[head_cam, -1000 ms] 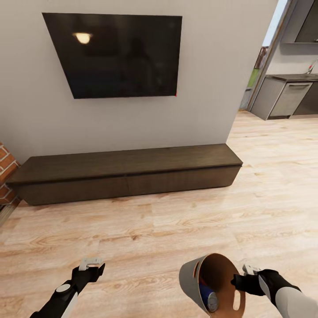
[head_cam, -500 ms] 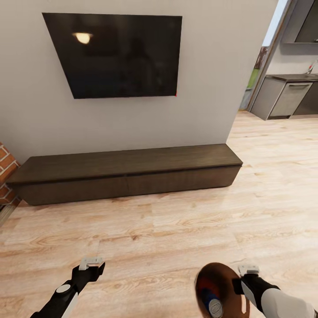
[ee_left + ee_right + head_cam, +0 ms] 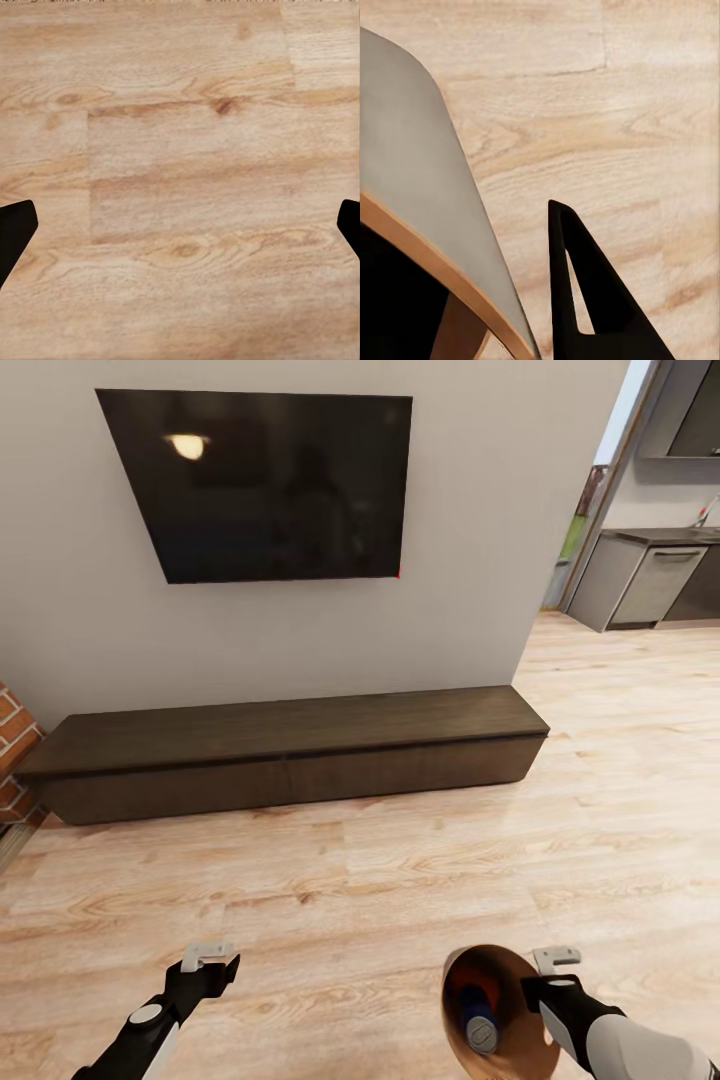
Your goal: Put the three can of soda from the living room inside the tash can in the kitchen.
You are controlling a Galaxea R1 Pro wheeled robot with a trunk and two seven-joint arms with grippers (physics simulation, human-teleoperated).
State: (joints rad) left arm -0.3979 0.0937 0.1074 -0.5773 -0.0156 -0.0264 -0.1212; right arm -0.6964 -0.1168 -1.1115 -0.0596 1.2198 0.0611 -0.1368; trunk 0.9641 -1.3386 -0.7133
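right gripper (image 3: 545, 978) pinches the rim of the tash can (image 3: 497, 1010), low at near right over the wood floor (image 3: 400, 880). head view shows a dark blue can of soda (image 3: 480, 1020) inside it; right wrist view shows its grey outer wall (image 3: 412, 165). left gripper (image 3: 208, 958) spread, holding nothing, at near left.

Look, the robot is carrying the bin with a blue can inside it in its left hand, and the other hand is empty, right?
Not quite: the bin is held by the right gripper, not the left. The head view shows it at the robot's right arm, with the blue can inside. The left gripper is the empty one, open over the wood floor.
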